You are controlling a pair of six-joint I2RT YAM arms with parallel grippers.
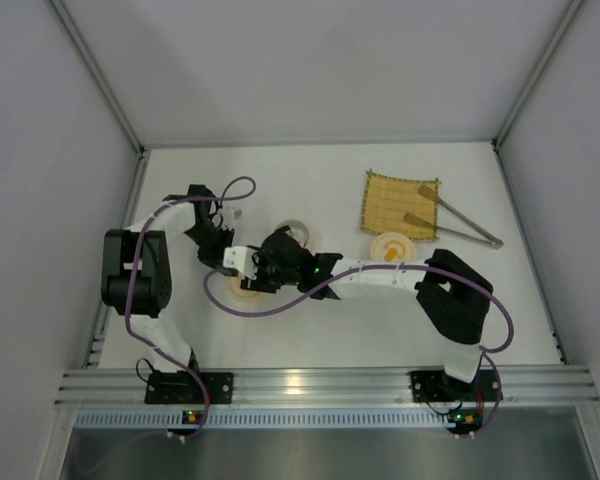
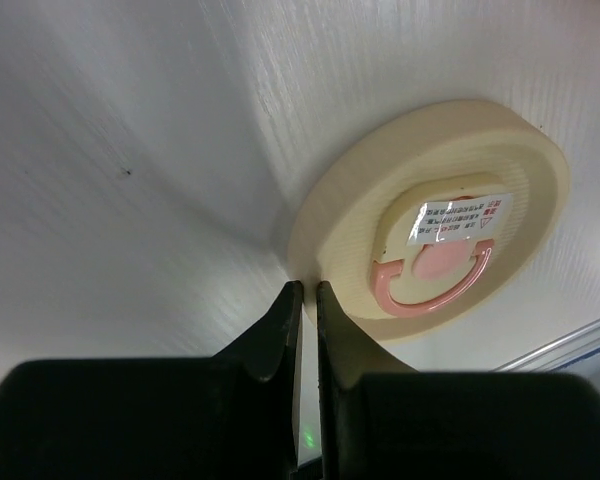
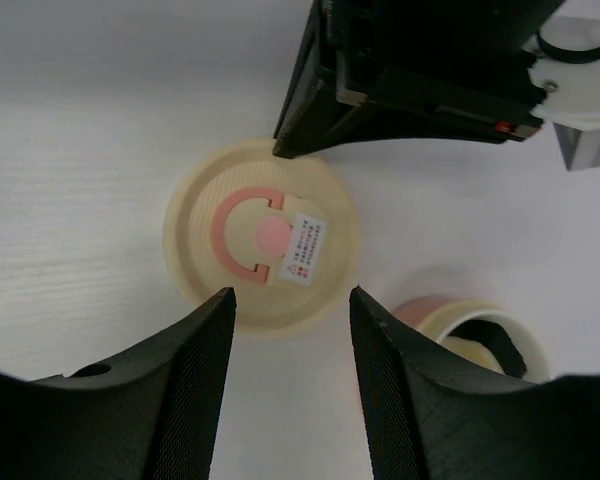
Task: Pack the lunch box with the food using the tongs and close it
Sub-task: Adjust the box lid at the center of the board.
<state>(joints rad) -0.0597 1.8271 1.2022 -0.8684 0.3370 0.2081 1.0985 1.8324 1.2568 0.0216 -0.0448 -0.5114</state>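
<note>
The lunch box [image 3: 452, 314] is seen standing open on the white table [image 1: 280, 180], just beside its lid [image 3: 265, 240], which lies flat with the pink handle up. Something dark is glimpsed inside the box (the food itself cannot be made out). The bamboo mat [image 1: 398, 203] is shown bare of food and the tongs [image 1: 450, 229] are laid across its corner, so packing is judged done and only the closing left. The lid's rim is touched by the tips of the left gripper [image 2: 307, 290], whose jaws are nearly shut; the rim is pinched between them. The right gripper [image 3: 290, 300] is held above the lid, jaws apart, nothing between them. The table is enclosed by pale grey walls [image 1: 330, 60].
</note>
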